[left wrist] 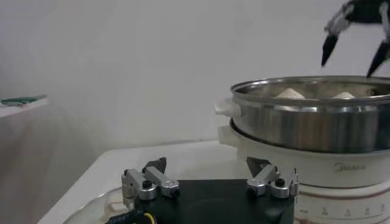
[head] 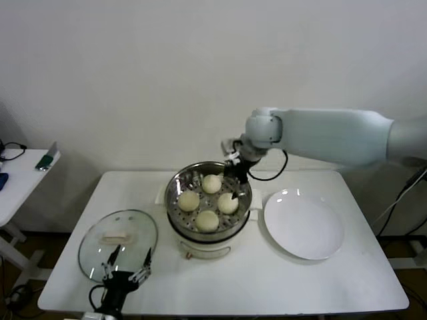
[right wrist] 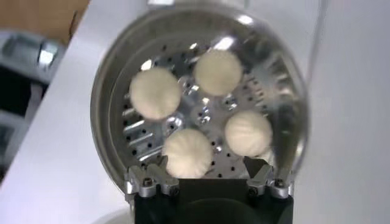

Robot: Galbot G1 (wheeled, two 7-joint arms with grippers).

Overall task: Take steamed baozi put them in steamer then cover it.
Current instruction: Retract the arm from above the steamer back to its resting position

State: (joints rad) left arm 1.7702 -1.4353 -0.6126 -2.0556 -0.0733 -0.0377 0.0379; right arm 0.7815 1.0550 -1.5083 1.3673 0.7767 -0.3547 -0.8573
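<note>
While 4 baozi fill steamer, right tool hovers above

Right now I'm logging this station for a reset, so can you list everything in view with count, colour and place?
baozi: four, pale cream, on the perforated tray inside the steamer.
steamer: one, shiny steel pot on a cream base, centre of the table.
cover: one, clear glass with cream handle, flat on the table to the steamer's left.
plate: one, white, bare, on the table to the steamer's right.
table: one, white.
side table: one, white, far left, small items on it.
left gripper: open, at the cover's near edge.
right gripper: open, above the steamer's far side, holding nothing.
</note>
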